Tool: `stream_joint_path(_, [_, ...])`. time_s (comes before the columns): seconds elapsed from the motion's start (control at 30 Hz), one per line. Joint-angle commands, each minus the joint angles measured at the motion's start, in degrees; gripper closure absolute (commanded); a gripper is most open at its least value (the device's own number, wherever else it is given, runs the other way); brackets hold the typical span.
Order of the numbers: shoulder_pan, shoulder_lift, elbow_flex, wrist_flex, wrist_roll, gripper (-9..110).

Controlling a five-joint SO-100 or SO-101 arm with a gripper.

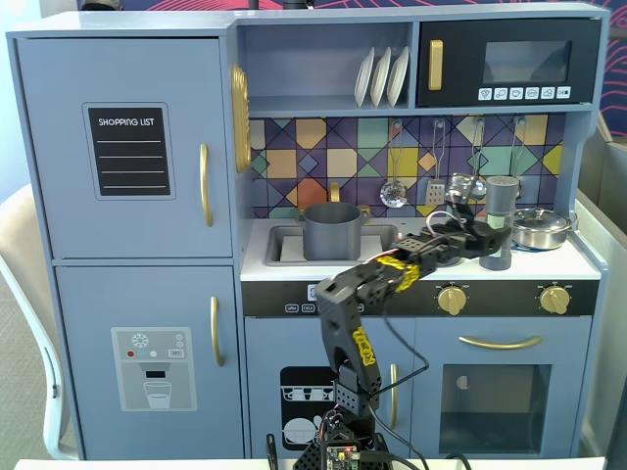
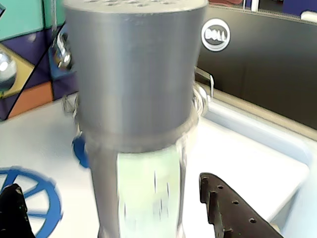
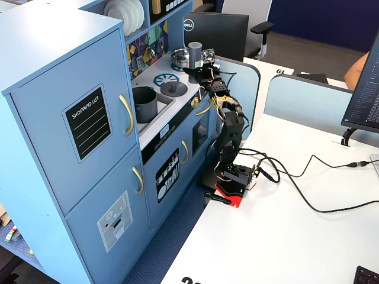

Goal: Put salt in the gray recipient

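Gray salt [image 2: 133,99] stands on the stove top at right in a fixed view, between the open jaws, not yet gripped. Tall and slim, it could tip before reaching the pot [image 1: 331,231] in the sink.

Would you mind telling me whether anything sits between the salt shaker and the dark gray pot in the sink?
Nothing visible blocks the way. The end effector brackets the salt shaker on the stovetop. The flat round lid lies on the counter between it and the gray pot, but it is low enough to be carried over.
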Motion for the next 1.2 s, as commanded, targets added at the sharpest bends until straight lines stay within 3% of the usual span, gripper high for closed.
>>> stream_joint_path(0.0, [1.8,15.8,4.4,4.6,1.3,56])
stream_joint_path(0.2, [-0.9,27.2,5.6,20.8,-0.4,76])
stream_joint_path(0.4, [-11.5,36.2,5.4,38.1,-3.3,100])
stream_joint_path(0.67, [-33.3,49.4,18.7,58.4,-11.1,101])
stream_joint_path(0.8, [-41.5,53.0,28.7,62.4,-12.3,101])
stream_joint_path(1.17, [-50.3,55.6,57.8,53.4,-9.0,101])
